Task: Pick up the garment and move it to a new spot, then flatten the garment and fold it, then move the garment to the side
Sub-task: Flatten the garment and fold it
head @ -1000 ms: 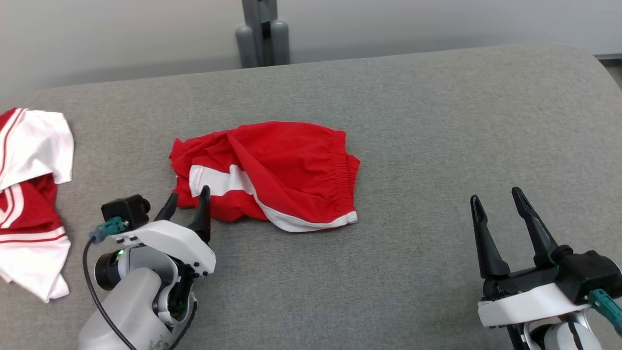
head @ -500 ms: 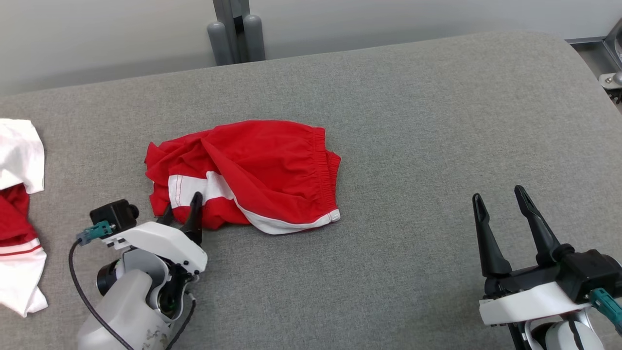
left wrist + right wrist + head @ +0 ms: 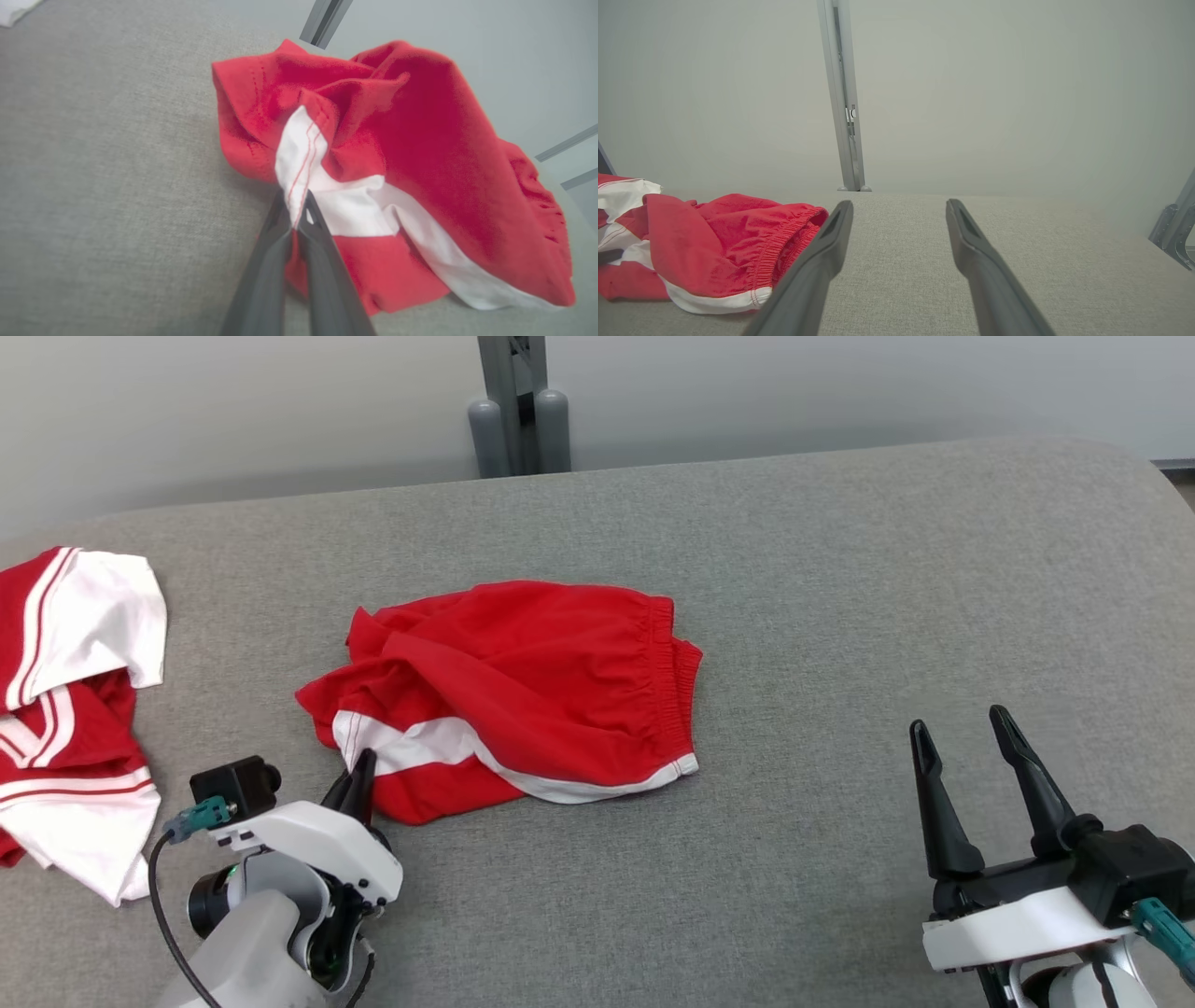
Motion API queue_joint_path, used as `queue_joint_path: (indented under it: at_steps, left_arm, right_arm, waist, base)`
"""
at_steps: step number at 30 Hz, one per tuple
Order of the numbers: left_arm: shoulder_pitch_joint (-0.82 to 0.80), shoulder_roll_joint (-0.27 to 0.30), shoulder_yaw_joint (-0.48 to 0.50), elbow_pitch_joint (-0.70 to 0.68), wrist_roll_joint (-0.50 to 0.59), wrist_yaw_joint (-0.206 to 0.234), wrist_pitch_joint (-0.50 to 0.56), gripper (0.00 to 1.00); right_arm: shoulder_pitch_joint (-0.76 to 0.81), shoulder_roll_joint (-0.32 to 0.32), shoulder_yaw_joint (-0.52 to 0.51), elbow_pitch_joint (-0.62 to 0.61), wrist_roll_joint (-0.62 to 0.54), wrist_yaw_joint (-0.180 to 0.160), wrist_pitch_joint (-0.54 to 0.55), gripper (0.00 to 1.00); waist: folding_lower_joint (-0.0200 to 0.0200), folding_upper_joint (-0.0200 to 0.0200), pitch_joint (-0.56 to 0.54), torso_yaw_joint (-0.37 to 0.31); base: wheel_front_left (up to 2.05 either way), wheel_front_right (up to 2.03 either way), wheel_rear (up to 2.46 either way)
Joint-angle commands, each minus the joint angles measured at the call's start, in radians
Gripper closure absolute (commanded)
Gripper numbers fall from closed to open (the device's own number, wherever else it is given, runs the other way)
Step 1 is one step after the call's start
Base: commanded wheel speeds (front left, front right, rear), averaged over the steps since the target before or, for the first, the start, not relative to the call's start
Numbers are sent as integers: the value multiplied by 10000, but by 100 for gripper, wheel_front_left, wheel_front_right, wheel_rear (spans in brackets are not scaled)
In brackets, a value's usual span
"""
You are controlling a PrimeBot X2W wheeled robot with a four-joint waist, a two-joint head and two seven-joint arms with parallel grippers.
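The garment (image 3: pixel 532 691) is a pair of red shorts with white trim, lying crumpled in the middle of the grey table (image 3: pixel 840 616). My left gripper (image 3: pixel 359 779) is shut on its near-left corner. In the left wrist view the fingertips pinch the white hem (image 3: pixel 299 158) of the garment (image 3: pixel 420 163). My right gripper (image 3: pixel 962 747) hovers open at the lower right, well clear of the cloth. Between its fingers in the right wrist view my right gripper (image 3: pixel 899 210) has nothing, and the garment (image 3: pixel 719 242) lies to its left.
A second red-and-white garment (image 3: pixel 65 709) lies heaped at the table's left edge. A grey post (image 3: pixel 518 411) stands behind the far edge. The table's rounded corner (image 3: pixel 1144 476) is at the far right.
My left gripper has shut on the garment's white-trimmed corner, and the near-left part now lies stretched out toward me. The head camera has shifted. My right gripper stays open and still.
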Motion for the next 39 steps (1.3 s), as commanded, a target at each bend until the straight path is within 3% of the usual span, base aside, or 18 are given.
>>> queue_joint_path:
  at_steps: [1,10,11,12,13,19,26,30,39]
  left_arm:
    - [347,236,-13,-144,109,126,-87,100]
    - [1242,436,-67,-770,181,951,-50,100]
    - [1298,415,-60,-885,171,999,-73,66]
    - [1361,436,-55,-986,188,1039,-104,22]
    - [1412,487,-55,-1081,256,1088,-137,0]
    - [1825,778,-85,-1851,616,1253,-305,0]
    - [2701,1277,73,-3304,1297,1751,-383,0]
    - [3410,1514,408,-4570,1917,2114,-386,0]
    - [4911,1570,1342,-6875,3108,2485,-390,0]
  right_arm:
    - [97,-63,10,35,70,1,-22,0]
    - [143,-68,159,182,151,1,-22,0]
    - [140,-67,178,200,153,1,-22,0]
    - [132,-65,198,215,157,1,-22,0]
    - [122,-65,219,233,166,1,-20,0]
    - [211,-65,136,258,146,1,-22,0]
    - [350,-65,-123,220,73,1,-22,0]
    - [431,-65,-273,191,24,1,-22,0]
    - [707,-65,-466,50,-119,1,-22,0]
  waist:
    - [0,0,-150,282]
    - [0,0,-363,595]
    - [0,0,-389,589]
    - [0,0,-412,577]
    - [0,0,-437,558]
    - [0,0,-644,476]
    - [0,0,-982,603]
    - [0,0,-1250,712]
    - [0,0,-1796,748]
  base:
    - [0,0,0]
    - [0,0,0]
    - [0,0,0]
    - [0,0,0]
    - [0,0,0]
    - [0,0,0]
    - [0,0,0]
    - [0,0,0]
    - [0,0,0]
